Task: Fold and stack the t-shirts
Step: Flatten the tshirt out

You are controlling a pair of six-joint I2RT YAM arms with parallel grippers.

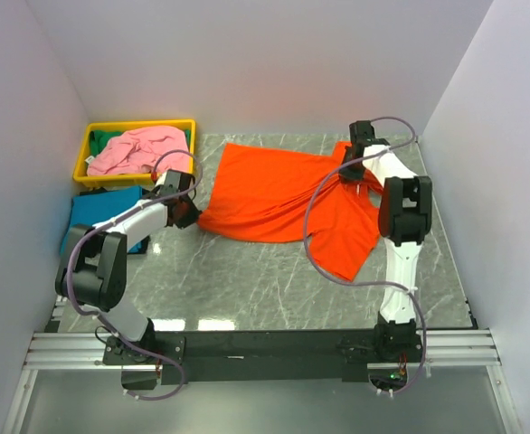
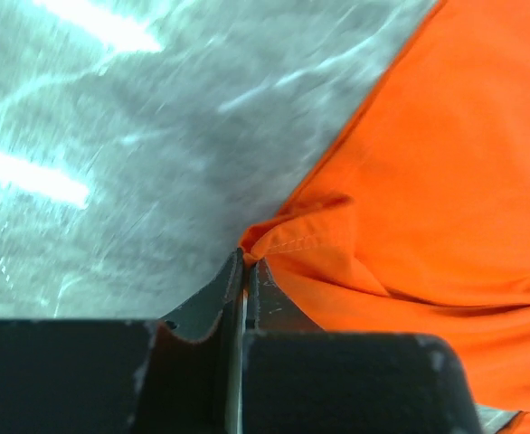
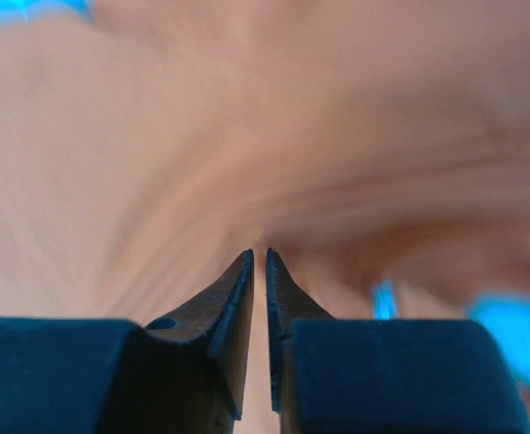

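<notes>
The orange t-shirt (image 1: 279, 194) lies partly spread on the grey marble table, with one part hanging toward the front right. My left gripper (image 1: 185, 215) is shut on its left hemmed corner (image 2: 292, 237), low at the table; the jaws pinch the cloth at their tips (image 2: 249, 262). My right gripper (image 1: 348, 172) is empty and opening just over a bunched fold at the shirt's far right, and cloth fills the blurred right wrist view (image 3: 257, 255). The teal t-shirt (image 1: 98, 212) lies at the left under my left arm. The pink t-shirt (image 1: 138, 149) is crumpled in the tray.
The yellow tray (image 1: 91, 143) stands at the back left, with something green under the pink shirt. White walls close in the left, back and right sides. Bare marble table (image 1: 247, 280) shows in front of the orange shirt.
</notes>
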